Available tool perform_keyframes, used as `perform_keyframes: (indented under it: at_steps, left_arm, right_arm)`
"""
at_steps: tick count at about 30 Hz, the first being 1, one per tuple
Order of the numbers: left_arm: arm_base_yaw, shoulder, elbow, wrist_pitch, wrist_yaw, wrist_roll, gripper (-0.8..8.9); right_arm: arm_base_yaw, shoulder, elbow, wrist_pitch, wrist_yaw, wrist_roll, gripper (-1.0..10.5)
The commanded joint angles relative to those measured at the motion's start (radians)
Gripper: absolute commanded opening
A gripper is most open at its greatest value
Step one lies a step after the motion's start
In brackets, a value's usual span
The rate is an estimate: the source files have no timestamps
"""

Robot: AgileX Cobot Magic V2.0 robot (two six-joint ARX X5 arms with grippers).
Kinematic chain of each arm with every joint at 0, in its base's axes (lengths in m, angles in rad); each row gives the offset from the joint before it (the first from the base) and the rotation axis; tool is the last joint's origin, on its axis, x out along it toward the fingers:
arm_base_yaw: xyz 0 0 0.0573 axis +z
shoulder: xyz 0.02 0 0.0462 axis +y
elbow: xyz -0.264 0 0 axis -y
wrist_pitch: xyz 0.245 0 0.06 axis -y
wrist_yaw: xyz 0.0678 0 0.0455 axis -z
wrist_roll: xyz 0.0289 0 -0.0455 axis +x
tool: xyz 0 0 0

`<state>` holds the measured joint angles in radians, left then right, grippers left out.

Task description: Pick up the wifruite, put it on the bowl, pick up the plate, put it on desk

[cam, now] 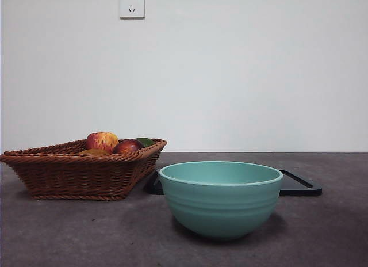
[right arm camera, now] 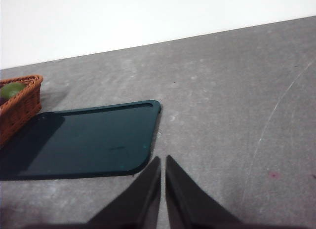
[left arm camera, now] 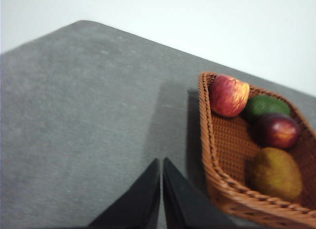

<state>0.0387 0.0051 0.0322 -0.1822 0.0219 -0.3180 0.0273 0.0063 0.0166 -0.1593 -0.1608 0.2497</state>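
Note:
The wifruite (left arm camera: 276,173), a dull brown oval fruit, lies in a woven basket (left arm camera: 213,174), and its top just shows over the basket rim (cam: 92,152). The teal-green bowl (cam: 220,199) stands empty on the desk (cam: 69,232), near the front. Behind it lies the plate (cam: 299,185), a flat dark tray (right arm camera: 94,137). My left gripper (left arm camera: 161,162) hangs shut above bare desk beside the basket, holding nothing. Just off the plate's corner, my right gripper (right arm camera: 163,160) is shut and empty too. Neither gripper shows in the front view.
The brown wicker basket (cam: 80,169) sits left of the bowl and also holds a red-yellow apple (left arm camera: 228,95), a green fruit (left arm camera: 267,106) and a dark red fruit (left arm camera: 278,131). A white wall with a socket (cam: 131,4) backs the desk.

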Motion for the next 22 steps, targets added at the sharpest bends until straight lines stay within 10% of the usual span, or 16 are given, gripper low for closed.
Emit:
perform_keyframes:
  at_steps: [1, 22]
  left_arm:
    - [0.0, -0.002, 0.007, -0.007, 0.013, -0.076, 0.09]
    - [0.0, 0.211, 0.449, -0.265, 0.2, -0.017, 0.1]
  right_arm:
    - [0.002, -0.003, 0.004, 0.007, 0.001, 0.056, 0.1]
    - [0.002, 0.153, 0.491, -0.228, -0.01, 0.028, 0.1]
